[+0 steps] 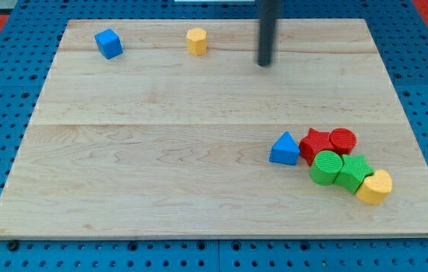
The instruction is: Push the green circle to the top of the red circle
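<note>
The green circle (324, 168) lies at the lower right of the wooden board (161, 151), just below the red star (316, 143) and touching a second green block (353, 173) on its right. The red circle (343, 140) sits above and slightly right of the green circle, touching the red star. My tip (264, 63) is near the view's top, far above this cluster and touching no block.
A blue triangle (284, 149) lies left of the red star. A yellow heart (374, 187) ends the cluster at lower right. A blue cube (109, 43) and a yellow block (196, 41) sit near the top left edge.
</note>
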